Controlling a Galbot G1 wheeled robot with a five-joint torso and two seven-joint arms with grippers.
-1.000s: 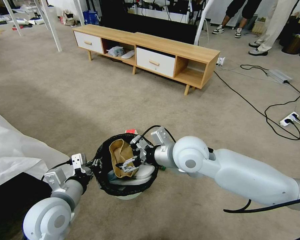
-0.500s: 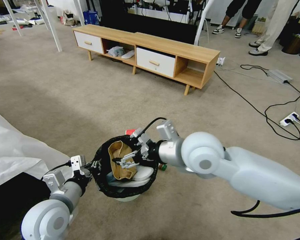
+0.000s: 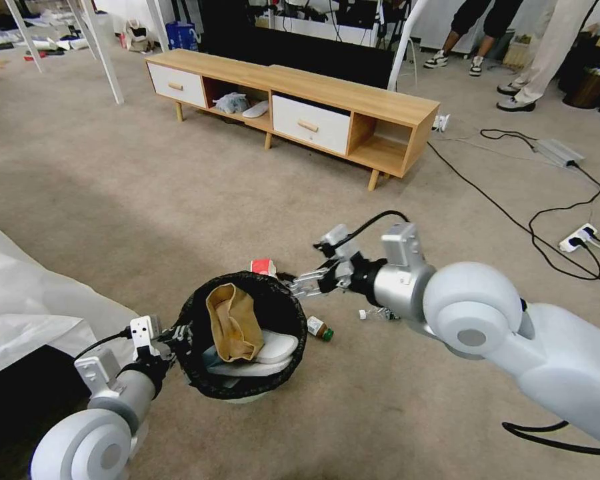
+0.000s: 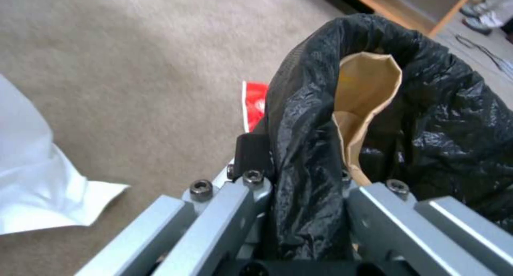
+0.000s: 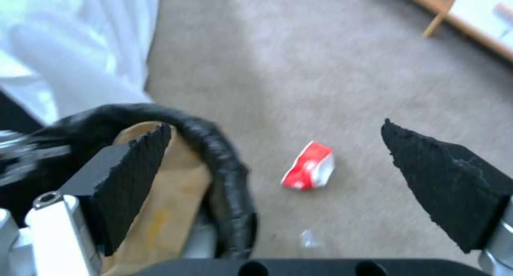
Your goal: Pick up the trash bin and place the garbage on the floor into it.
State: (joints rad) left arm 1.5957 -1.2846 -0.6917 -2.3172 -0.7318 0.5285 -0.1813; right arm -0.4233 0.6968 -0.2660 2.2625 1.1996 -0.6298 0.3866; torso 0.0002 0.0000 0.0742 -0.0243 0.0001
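Left gripper [image 4: 307, 188]: closest to the robot, low on its left side. Its two metal fingers [image 4: 214, 204] pinch the black bag and rim of the trash bin between them

Trash bin [image 3: 243, 393]: held at its near-left rim, just in front of the robot. The body is pale and round. The black liner [image 4: 449, 119] is crinkled and folded over the top. It looks light, but the liner is thin and slick, so I think a grip on the hard rim under the plastic is safer than on the loose bag

Brown paper bag [image 3: 232, 321]: inside the bin, leaning on the left inner wall. It looks soft and easy to squash. Something pale lies under it, and I cannot tell what

Right gripper [image 3: 307, 285]: just past the bin's far-right rim, above the floor. Its black pads [image 5: 449, 176] stand wide apart with nothing between them

Small bottle [image 3: 319, 328]: lying on the floor [image 3: 147, 200] just right of the bin. It looks hard and round, so it may roll. I would take it across its middle

Red-white packet [image 5: 309, 171]: on the floor just behind the bin. It looks crumpled, boxy and light. I would pinch it by an edge

Small clear scrap [image 3: 373, 313]: on the floor under the right wrist, too small to name

Wooden cabinet [image 3: 353, 100]: far back on the carpet, well apart from the litter
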